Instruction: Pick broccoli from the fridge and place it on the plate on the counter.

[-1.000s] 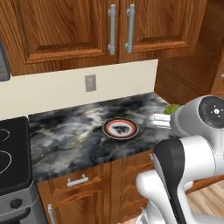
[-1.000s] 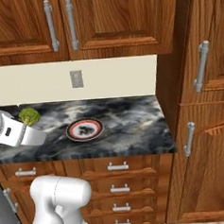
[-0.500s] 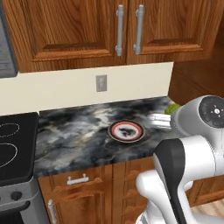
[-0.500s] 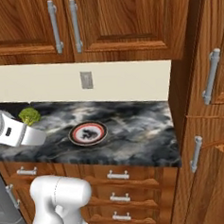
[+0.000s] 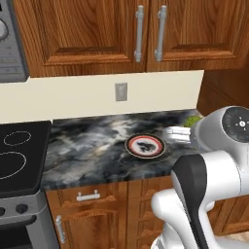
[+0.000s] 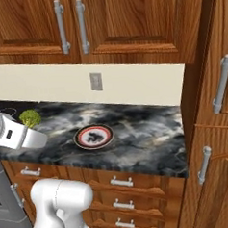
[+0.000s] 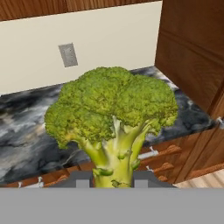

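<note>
My gripper (image 7: 112,180) is shut on the stalk of the broccoli (image 7: 113,107), a lumpy yellow-green floret held upright in the hand view. From the left base view the broccoli (image 5: 193,120) peeks out beside my white hand, above the counter's right end. In the right base view the broccoli (image 6: 29,118) hangs over the counter's left part, left of the plate. The plate (image 5: 145,146) (image 6: 93,136), red-brown rimmed with a dark centre, lies bare on the dark marbled counter (image 5: 87,146) (image 6: 146,133). The fridge is out of view.
A black stovetop (image 5: 17,158) adjoins the counter on the left. Wooden wall cabinets (image 5: 146,29) hang above, and a wall outlet (image 5: 120,91) sits on the cream backsplash. A tall wooden cabinet (image 6: 214,99) closes off the counter's right end. Drawers (image 6: 121,183) run below.
The whole picture has shifted right and grown a little nearer, so the base has moved. The broccoli stays in the shut gripper, and the plate lies where it was on the counter.
</note>
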{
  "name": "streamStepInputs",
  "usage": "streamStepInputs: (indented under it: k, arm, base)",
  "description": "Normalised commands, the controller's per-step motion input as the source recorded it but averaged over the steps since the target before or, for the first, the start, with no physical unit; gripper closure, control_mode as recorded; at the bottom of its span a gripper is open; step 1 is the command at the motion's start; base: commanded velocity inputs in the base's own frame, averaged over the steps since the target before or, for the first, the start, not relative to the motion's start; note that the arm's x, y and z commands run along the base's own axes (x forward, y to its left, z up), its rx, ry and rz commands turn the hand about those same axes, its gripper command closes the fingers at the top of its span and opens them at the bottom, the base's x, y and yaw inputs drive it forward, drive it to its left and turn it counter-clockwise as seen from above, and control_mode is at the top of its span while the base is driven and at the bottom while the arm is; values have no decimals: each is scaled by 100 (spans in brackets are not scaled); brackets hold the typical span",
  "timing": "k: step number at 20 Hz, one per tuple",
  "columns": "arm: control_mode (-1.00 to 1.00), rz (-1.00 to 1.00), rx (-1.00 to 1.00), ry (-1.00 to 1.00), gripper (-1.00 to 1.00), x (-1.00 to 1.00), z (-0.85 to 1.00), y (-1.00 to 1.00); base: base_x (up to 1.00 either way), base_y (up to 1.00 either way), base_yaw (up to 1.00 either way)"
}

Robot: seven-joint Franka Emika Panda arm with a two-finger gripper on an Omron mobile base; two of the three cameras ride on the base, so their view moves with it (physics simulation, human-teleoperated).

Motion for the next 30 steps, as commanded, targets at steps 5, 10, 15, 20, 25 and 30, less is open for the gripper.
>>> streamStepInputs:
  k: [5, 10, 15, 20, 25, 30]
  arm:
    - [100, 0, 0, 0, 100, 0, 0, 0]
    - [100, 0, 0, 0, 100, 0, 0, 0]
    - [100, 0, 0, 0, 100, 0, 0, 0]
    - [100, 0, 0, 0, 100, 0, 0, 0]
    - [100, 0, 0, 0, 100, 0, 0, 0]
    - [-100, 12, 9, -6, 100, 29, 0, -17]
  base:
    - [27, -21, 16]
    - [33, -19, 15]
    - [33, -21, 15]
    - [30, -15, 13]
    - [22, -12, 12]
    - [0, 0, 0]
